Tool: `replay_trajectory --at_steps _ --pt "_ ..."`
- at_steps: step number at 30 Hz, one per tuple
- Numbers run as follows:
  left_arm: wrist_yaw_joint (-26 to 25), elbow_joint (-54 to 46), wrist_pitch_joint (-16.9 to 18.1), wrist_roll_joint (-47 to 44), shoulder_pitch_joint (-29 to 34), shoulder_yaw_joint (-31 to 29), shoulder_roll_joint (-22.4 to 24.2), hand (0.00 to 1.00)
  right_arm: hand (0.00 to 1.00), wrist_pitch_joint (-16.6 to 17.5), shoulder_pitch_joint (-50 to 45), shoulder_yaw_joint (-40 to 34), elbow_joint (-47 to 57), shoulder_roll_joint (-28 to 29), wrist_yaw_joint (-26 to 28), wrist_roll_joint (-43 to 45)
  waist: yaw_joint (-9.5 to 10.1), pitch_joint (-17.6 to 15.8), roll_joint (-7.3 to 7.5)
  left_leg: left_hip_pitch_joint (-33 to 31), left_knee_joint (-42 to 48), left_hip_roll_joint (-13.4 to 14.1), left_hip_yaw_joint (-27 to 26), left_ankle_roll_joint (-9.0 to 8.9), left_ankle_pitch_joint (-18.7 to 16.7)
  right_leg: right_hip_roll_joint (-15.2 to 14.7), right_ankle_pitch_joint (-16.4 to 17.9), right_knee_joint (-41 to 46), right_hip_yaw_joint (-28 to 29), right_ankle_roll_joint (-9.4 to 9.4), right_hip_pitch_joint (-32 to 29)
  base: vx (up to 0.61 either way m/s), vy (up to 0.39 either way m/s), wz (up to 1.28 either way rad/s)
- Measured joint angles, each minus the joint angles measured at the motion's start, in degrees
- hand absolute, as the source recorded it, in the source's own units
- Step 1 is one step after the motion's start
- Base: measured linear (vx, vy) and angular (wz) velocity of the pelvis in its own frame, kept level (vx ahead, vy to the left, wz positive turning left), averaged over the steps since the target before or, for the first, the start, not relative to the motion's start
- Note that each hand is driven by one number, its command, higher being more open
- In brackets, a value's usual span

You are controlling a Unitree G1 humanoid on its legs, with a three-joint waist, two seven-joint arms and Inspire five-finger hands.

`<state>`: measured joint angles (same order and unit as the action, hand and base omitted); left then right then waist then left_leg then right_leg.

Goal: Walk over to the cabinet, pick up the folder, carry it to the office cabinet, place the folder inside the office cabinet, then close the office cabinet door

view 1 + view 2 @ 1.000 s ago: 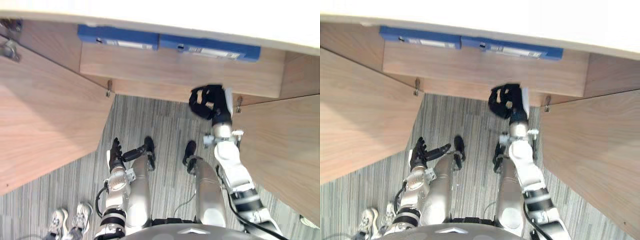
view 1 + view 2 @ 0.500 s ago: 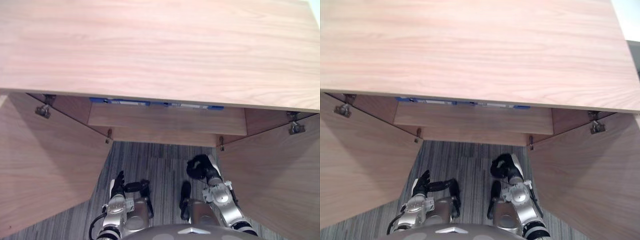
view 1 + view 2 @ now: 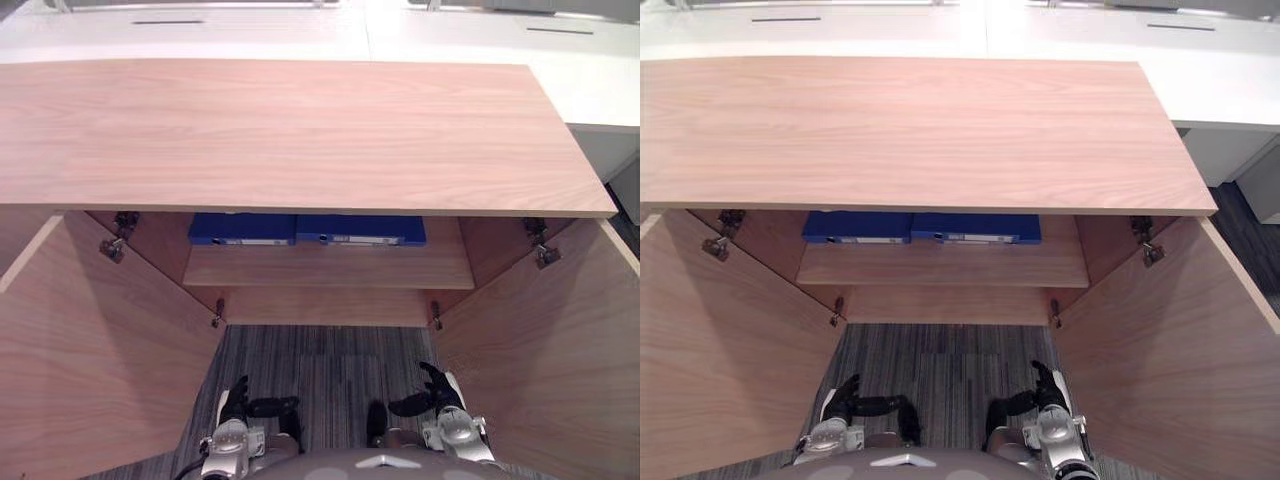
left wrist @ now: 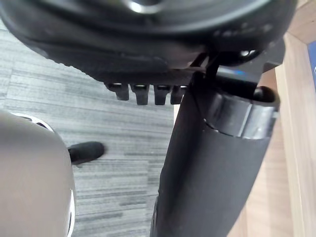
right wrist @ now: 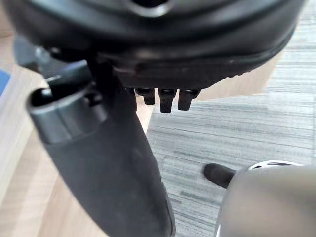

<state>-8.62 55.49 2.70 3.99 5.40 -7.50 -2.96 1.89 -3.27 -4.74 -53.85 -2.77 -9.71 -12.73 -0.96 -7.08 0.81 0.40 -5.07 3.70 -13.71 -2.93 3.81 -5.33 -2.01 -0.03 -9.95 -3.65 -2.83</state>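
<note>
The left folder (image 3: 242,229) and the right folder (image 3: 360,230), both blue, lie flat just beside each other on the upper shelf (image 3: 330,268) inside the office cabinet (image 3: 290,130), tucked under its wide wooden top. Both doors stand wide open, the left door (image 3: 90,350) and the right door (image 3: 550,350) swung out toward the robot. Low between the doors, the left hand (image 3: 238,398) and the right hand (image 3: 437,390) hang above the floor, well apart from the folders. Each hand has its fingers (image 4: 140,92) straight in a row and its thumb stuck out sideways, empty and touching nothing. The floor (image 3: 330,355) is grey striped carpet, and white desks (image 3: 450,35) stand behind the cabinet
</note>
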Motion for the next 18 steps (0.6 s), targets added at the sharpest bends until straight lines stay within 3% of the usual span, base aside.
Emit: replay_trajectory --at_steps 9,18 --pt "0.0 2.3 -0.8 1.0 -0.2 -0.5 -0.2 1.00 1.00 -0.6 -0.3 -7.1 -2.8 0.7 -0.7 7.8 -0.66 2.0 0.03 2.4 -0.2 -0.2 -4.8 0.05 -1.2 0.3 -1.5 -1.3 5.7 -0.92 0.2 -0.04 0.016 -0.30" --pt "-1.1 3.4 -1.6 1.1 0.0 -0.9 -0.1 1.00 1.00 -0.1 -3.4 -20.0 1.7 3.3 -3.7 24.0 -2.82 2.5 -0.30 7.0 0.4 0.2 -16.3 -0.60 -4.5 2.8 -3.5 -3.1 17.2 -0.22 -0.1 0.04 0.023 -0.66"
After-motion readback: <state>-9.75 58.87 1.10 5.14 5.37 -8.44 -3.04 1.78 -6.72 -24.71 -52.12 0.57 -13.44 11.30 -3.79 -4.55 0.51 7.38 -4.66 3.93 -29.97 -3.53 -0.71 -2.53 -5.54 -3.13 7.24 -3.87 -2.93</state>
